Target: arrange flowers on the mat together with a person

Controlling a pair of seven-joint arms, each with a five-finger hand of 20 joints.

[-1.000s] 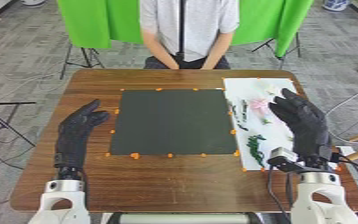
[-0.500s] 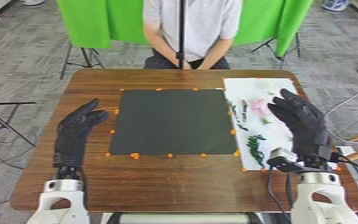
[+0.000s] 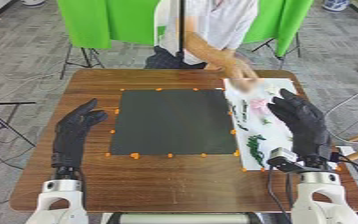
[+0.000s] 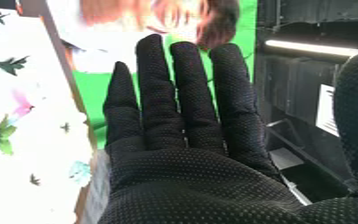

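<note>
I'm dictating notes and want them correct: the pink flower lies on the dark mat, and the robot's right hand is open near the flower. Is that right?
Not quite. The head view shows the pink flower on the white sheet to the right of the dark mat. The right hand is indeed open near the flower.
</note>
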